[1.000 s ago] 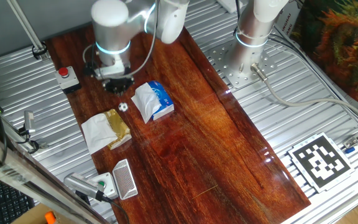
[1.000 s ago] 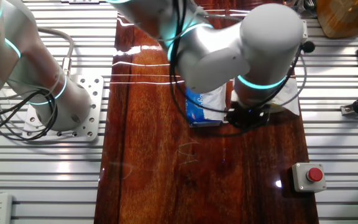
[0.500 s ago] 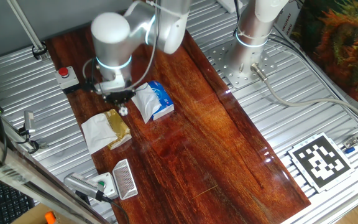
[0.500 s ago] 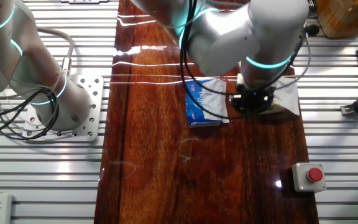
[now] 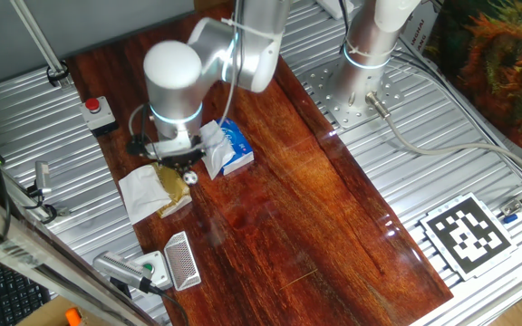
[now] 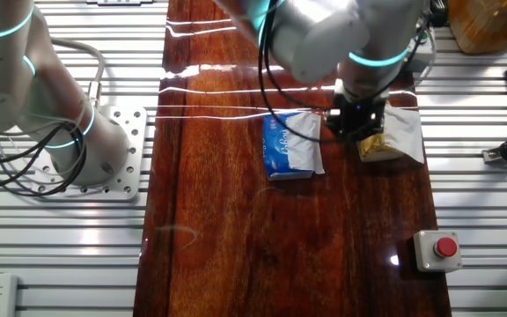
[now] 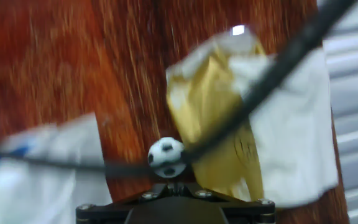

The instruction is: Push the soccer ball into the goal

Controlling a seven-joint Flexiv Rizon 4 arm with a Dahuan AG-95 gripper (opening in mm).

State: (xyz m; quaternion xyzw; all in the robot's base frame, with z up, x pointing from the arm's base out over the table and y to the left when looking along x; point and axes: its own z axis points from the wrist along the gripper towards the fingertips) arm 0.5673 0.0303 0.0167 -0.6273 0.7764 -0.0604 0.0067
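1. One soccer ball [image 7: 166,157] sits on the wooden table [image 5: 288,226] right at the gripper [image 5: 178,163], squeezed between the blue tissue pack [image 5: 227,147] and the gold-wrapped napkin [image 5: 158,189].
2. Fingers are closed — the hand view shows only the gripper base behind the ball, and nothing appears to be held.
3. Goal [image 5: 181,261] stands well apart, at the table's near-left end beside the white box [image 5: 148,268].
4. Likely risks: the ball glancing off the wrapper's raised edge — or the napkin being dragged along and blocking the path; a fast shove may send the ball wide of the mesh.
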